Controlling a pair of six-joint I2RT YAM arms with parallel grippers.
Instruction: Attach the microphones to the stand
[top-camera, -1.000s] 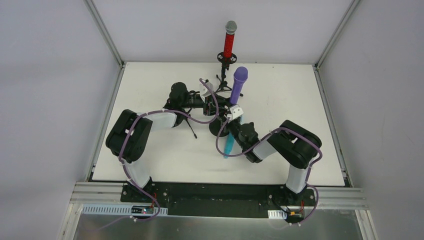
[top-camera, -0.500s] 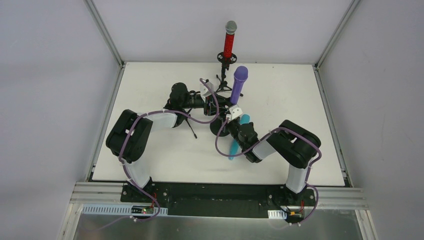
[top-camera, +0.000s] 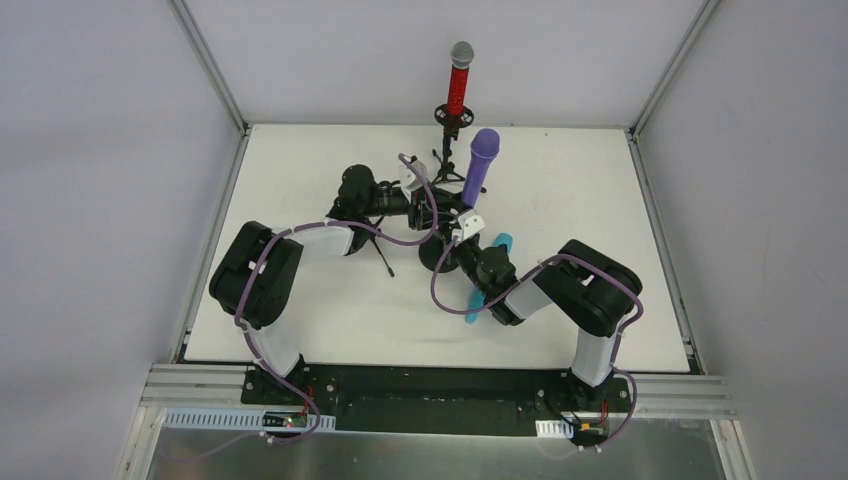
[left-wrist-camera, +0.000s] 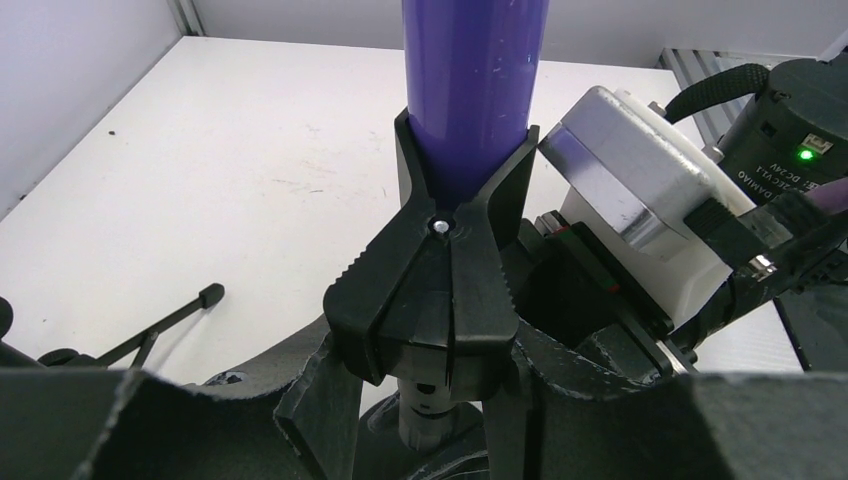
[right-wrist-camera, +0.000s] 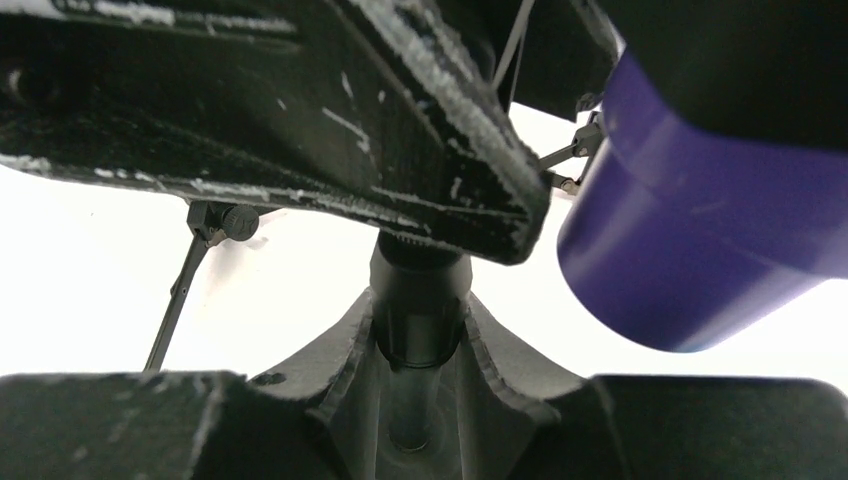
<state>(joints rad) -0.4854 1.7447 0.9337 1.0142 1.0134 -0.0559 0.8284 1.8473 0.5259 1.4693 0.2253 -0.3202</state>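
The purple microphone (top-camera: 480, 163) stands upright in the black spring clip (left-wrist-camera: 440, 265) of the near stand. My left gripper (top-camera: 424, 207) is shut on that clip's lower handles (left-wrist-camera: 420, 372), with the purple barrel (left-wrist-camera: 470, 90) rising above. From the other side my right gripper (top-camera: 452, 250) is shut on the stand's black post (right-wrist-camera: 418, 300), just under the clip; the purple microphone's butt end (right-wrist-camera: 690, 250) hangs beside it. The cyan microphone (top-camera: 473, 303) lies slanted under my right arm. At the back, the red microphone (top-camera: 459, 85) with its silver head stands in another stand (top-camera: 450, 118).
Thin black tripod legs (top-camera: 383, 262) spread over the white table (top-camera: 300, 190) under both grippers, one leg (left-wrist-camera: 170, 320) to the left of the clip. Grey walls and metal frame posts (top-camera: 210, 65) bound the table. The right wrist's camera housing (left-wrist-camera: 640, 190) crowds the clip.
The cyan microphone has shifted a little to the right. My right gripper has closed on the stand's post. The left arm and purple microphone barely moved.
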